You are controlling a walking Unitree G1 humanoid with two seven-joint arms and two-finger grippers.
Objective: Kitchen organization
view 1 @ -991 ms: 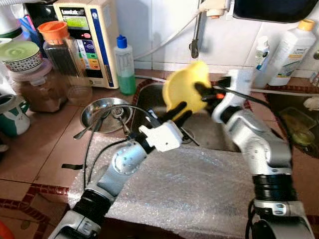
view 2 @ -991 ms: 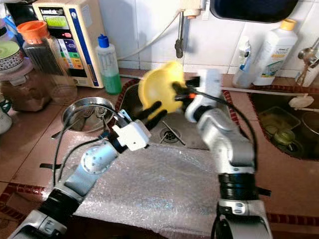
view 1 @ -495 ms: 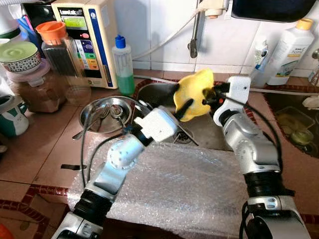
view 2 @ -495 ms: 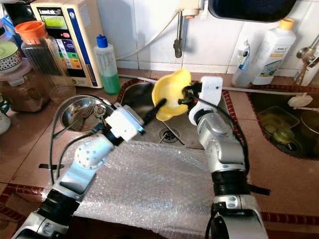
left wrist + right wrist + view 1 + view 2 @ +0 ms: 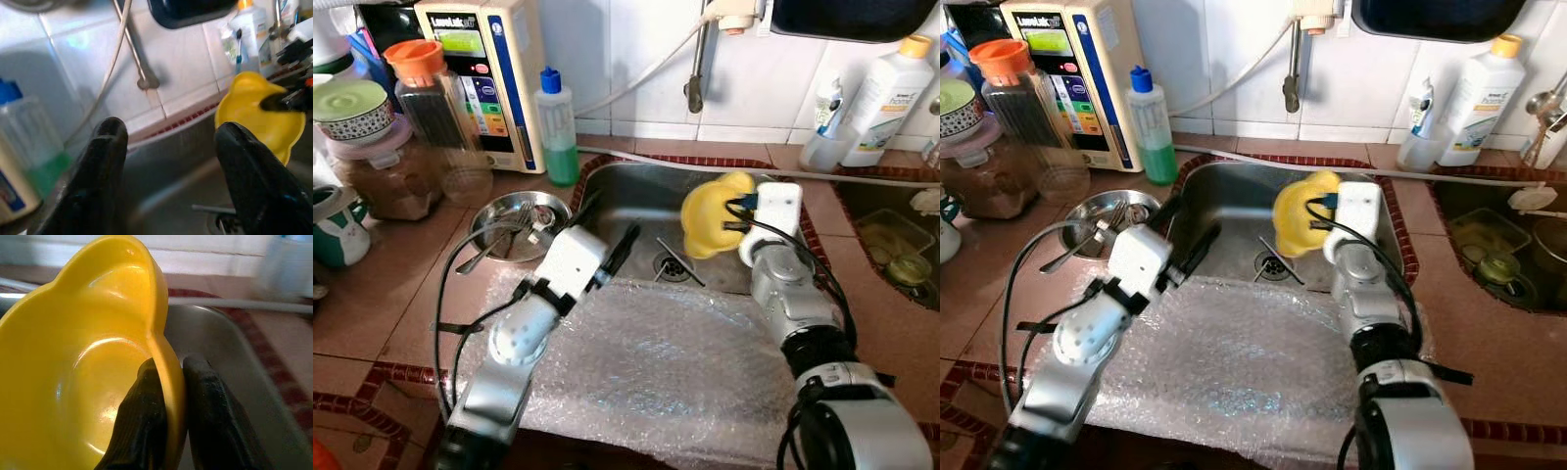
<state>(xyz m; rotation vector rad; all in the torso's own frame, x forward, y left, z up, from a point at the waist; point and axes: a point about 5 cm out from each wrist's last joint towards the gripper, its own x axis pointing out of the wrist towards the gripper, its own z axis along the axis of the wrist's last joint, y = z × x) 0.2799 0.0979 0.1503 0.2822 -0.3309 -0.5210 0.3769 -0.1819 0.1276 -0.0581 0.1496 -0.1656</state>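
Here your right gripper's (image 5: 168,382) fingers (image 5: 144,426) were pinched on the rim of the yellow bowl (image 5: 710,213), one finger inside and one outside, holding it tilted above the steel sink (image 5: 636,191). Your left gripper (image 5: 168,166) had its fingers spread wide and gripped nothing, hanging over the sink's near left edge, apart from the bowl. A sheet of bubble wrap (image 5: 656,362) lay on the tabletop (image 5: 391,274) in front of the sink, with a small steel dish (image 5: 509,211) beside it.
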